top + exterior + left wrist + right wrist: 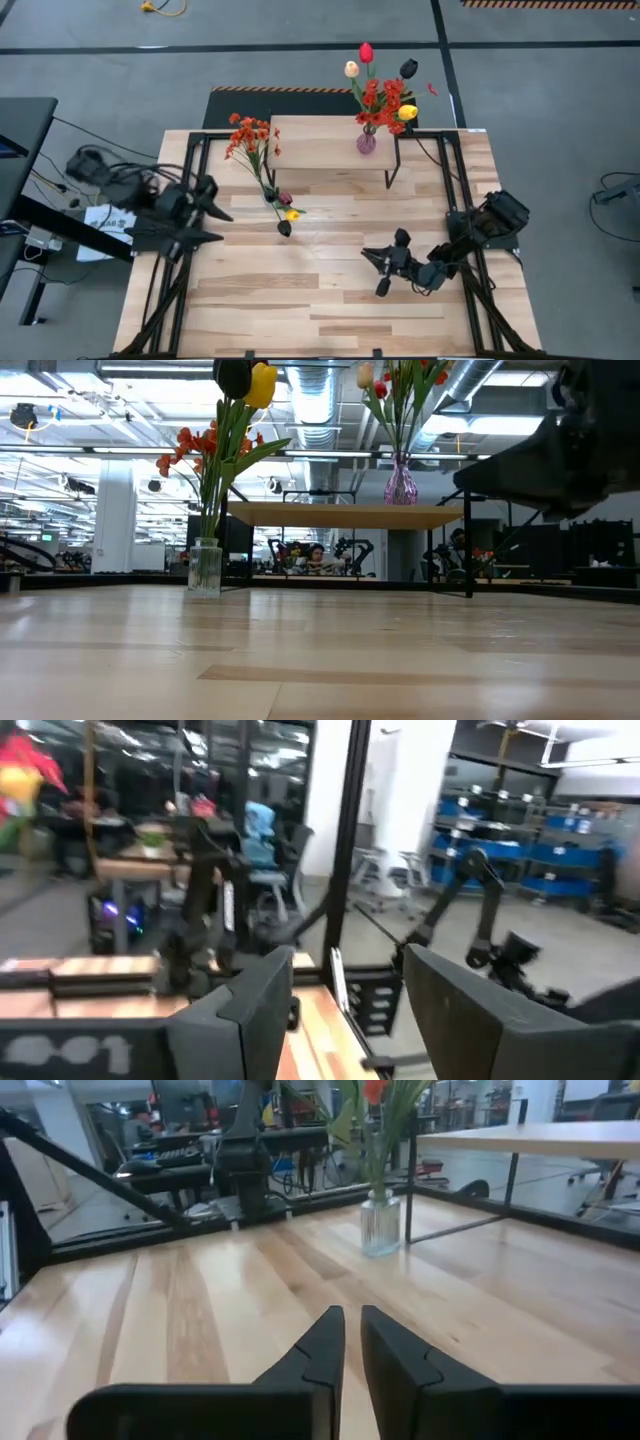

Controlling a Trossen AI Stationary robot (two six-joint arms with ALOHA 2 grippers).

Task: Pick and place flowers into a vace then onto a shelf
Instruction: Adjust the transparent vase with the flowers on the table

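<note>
A clear glass vase (270,190) holding flowers (225,440) (orange sprays, a yellow and a dark tulip) stands upright on its base on the table, left of the shelf's front legs; the right wrist view also shows the vase (381,1223). On the shelf (320,150) stands a purple vase (366,142) with more flowers (385,95). My left gripper (220,226) hangs open above the table's left side, holding nothing. My right gripper (350,1320) is shut and empty, low over the table's right half, pointing toward the clear vase.
The shelf's thin black legs (412,1180) stand close beside the clear vase. A black frame (190,160) runs along the table's left and right sides. Bare wood (300,290) lies between the two grippers and the near edge.
</note>
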